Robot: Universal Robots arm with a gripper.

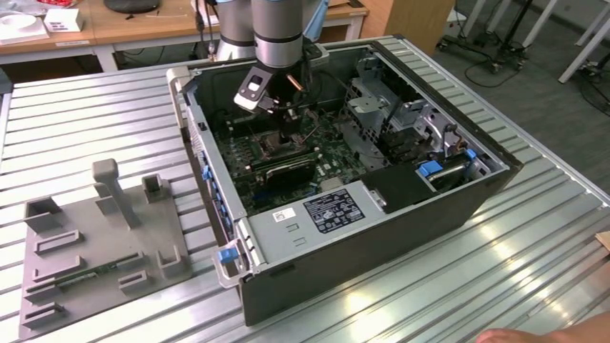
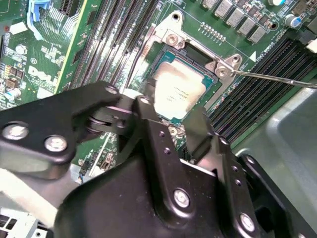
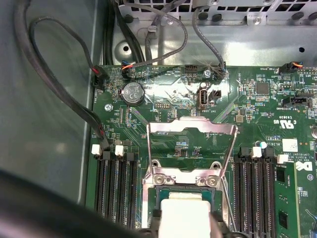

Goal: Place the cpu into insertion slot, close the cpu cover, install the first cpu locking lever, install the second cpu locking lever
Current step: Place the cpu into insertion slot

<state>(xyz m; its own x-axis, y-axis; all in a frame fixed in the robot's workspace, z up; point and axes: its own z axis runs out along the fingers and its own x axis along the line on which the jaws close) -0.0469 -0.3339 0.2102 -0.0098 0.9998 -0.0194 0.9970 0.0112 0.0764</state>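
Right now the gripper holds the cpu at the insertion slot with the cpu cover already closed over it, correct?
Not quite. The cpu cover is open, lying back off the insertion slot, as the first wrist view shows. The cpu is at the slot, but the gripper does not hold it.

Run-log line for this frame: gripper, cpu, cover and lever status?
gripper: jaws about half open, not holding cpu | cpu: at insertion slot, seating unclear | cpu cover: open, lying back | locking lever: not latched
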